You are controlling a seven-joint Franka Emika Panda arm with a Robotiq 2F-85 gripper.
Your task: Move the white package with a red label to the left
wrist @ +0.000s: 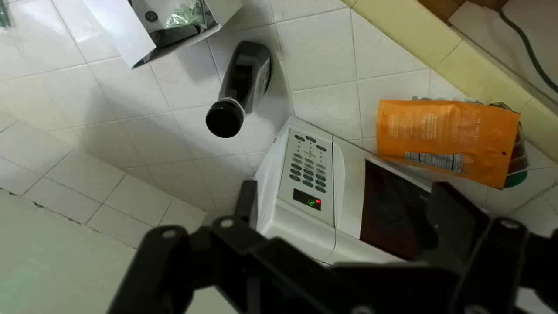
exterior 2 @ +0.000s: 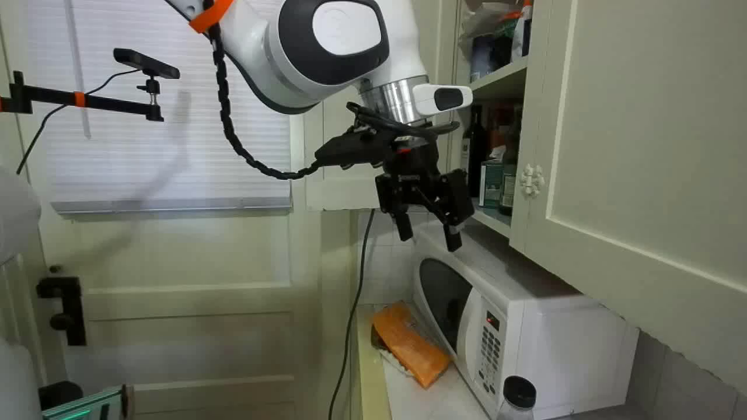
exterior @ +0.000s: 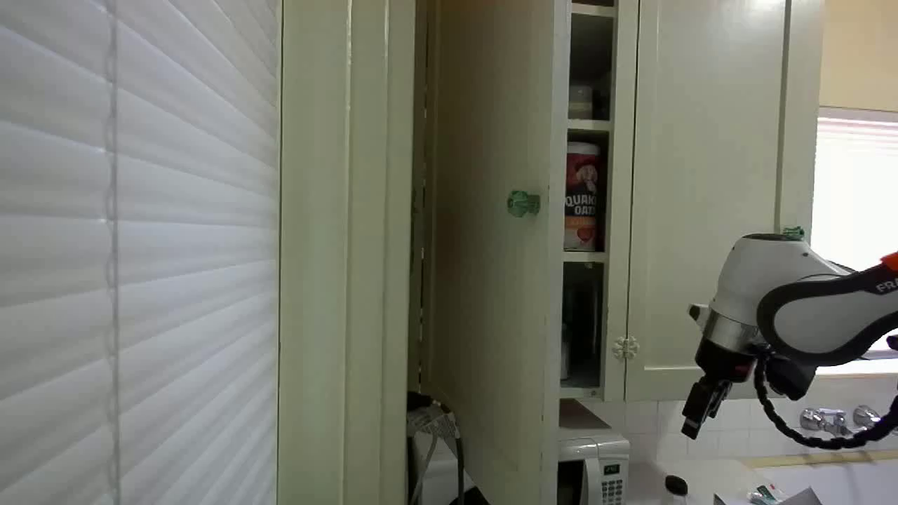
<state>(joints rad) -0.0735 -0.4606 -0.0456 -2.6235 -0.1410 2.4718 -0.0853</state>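
In an exterior view, the end effector (exterior 2: pixel 429 240) hangs in the air, higher than the microwave (exterior 2: pixel 575 361), its fingers (exterior 2: pixel 402 226) spread wide and nothing held between them. Beside it stands the cupboard (exterior 2: pixel 532 116), where a pale bag (exterior 2: pixel 487 20) sits on a shelf (exterior 2: pixel 501 74) with orange-red at its side; no label can be read, so whether this is the white package cannot be told. An orange bag (exterior 2: pixel 411 344) lies on the tabletop (exterior 2: pixel 432 405) in front of the microwave.

In an exterior view, the cupboard's door (exterior: pixel 491 245) is swung out, an oats tub (exterior: pixel 581 200) standing inside. At the bottom edge, partly cut off, a small packet (exterior: pixel 765 495) flecked with red is another unsure candidate.

In the wrist view, the microwave shows between the far-apart fingers, a bottle (wrist: pixel 246 76) near it and a box (wrist: pixel 124 39) at the top edge; no red-labelled white package can be made out.

The step in hand appears to be the approach, with no grasp made and the leftward move yet to come. The next move probably calls for settling which item is meant, bringing the fingers to either side of it and closing them.
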